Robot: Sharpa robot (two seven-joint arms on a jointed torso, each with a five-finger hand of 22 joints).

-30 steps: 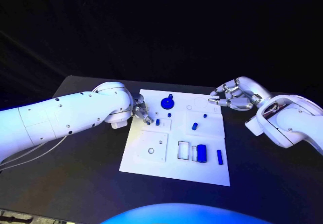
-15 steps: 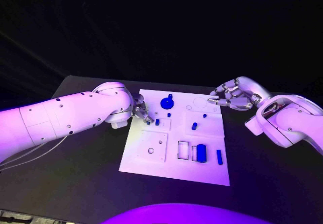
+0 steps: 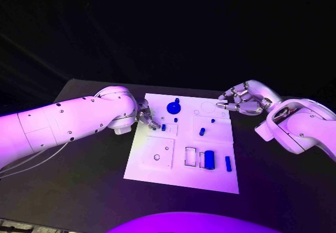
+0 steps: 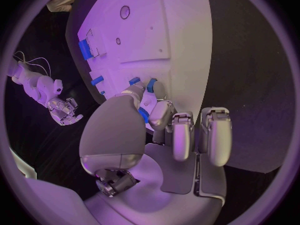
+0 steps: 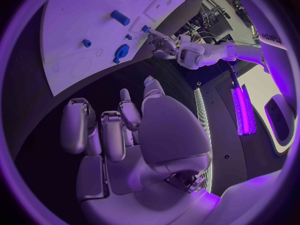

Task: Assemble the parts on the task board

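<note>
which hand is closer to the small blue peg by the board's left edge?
Left. The left hand has its fingertips right at the small blue peg; the right hand hovers off the task board's far right corner.

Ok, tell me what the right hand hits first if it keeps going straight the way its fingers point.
Probably the task board. The right hand hovers at the board's far right corner with nothing in it, fingers aimed toward the circular outline there. No part lies between. Its height above the board is unclear.
</note>
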